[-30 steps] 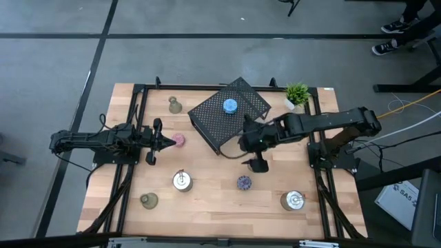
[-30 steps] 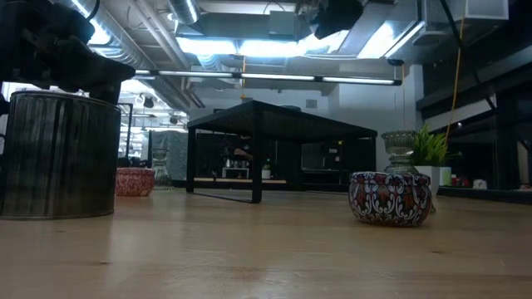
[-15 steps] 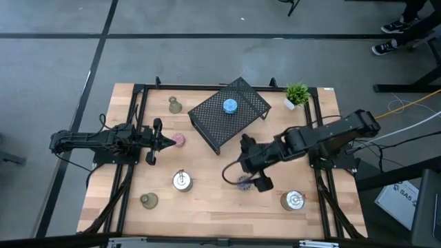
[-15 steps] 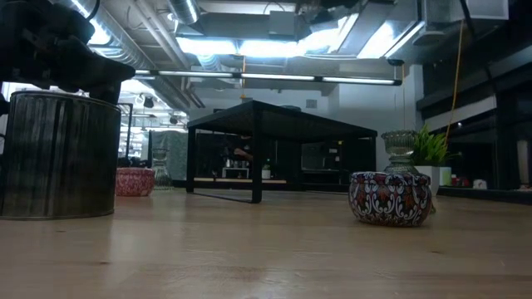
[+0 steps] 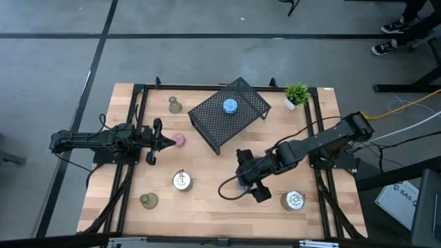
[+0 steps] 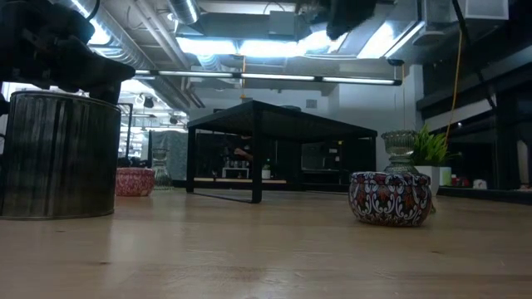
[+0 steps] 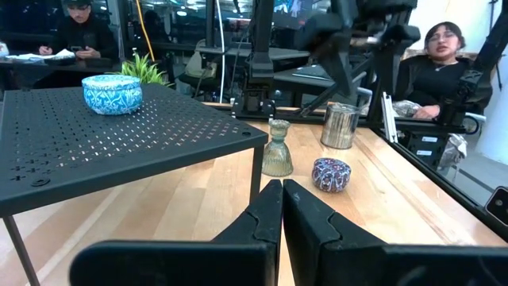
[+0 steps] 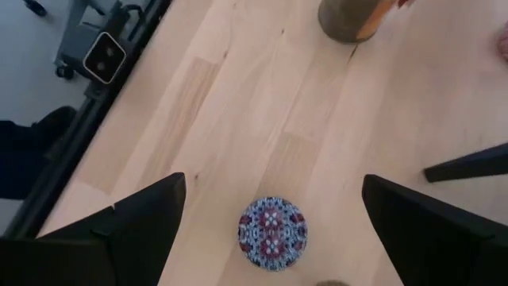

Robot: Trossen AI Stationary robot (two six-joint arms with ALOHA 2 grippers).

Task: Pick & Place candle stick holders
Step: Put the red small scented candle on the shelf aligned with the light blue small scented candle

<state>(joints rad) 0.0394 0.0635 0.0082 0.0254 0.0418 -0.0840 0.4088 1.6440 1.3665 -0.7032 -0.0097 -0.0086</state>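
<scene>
A purple patterned holder (image 8: pixel 272 230) sits on the wood table (image 5: pixel 207 213), also in the low view (image 6: pixel 390 198). My right gripper (image 5: pixel 242 187) hangs above it, open, one finger on either side, touching nothing. My left gripper (image 5: pixel 167 142) is shut and empty at the left, its tips next to the pink holder (image 5: pixel 178 140). A blue holder (image 5: pixel 229 105) sits on the black mesh rack (image 5: pixel 238 96). Silver holders (image 5: pixel 181 180) (image 5: pixel 293 200) and olive ones (image 5: pixel 174 105) (image 5: pixel 148 200) stand on the table. Another olive glass holder (image 7: pixel 277 148) stands near the rack.
A small potted plant (image 5: pixel 297 93) stands at the far right corner. The rack's legs (image 8: pixel 468 163) stand close to the right gripper's far side. People sit beyond the table (image 7: pixel 440 56). Bare wood lies along the near edge between the holders.
My right gripper has gone from beside the rack toward the table's near edge, and now stands over the purple holder, its fingers still open. The holders have stayed where they were.
</scene>
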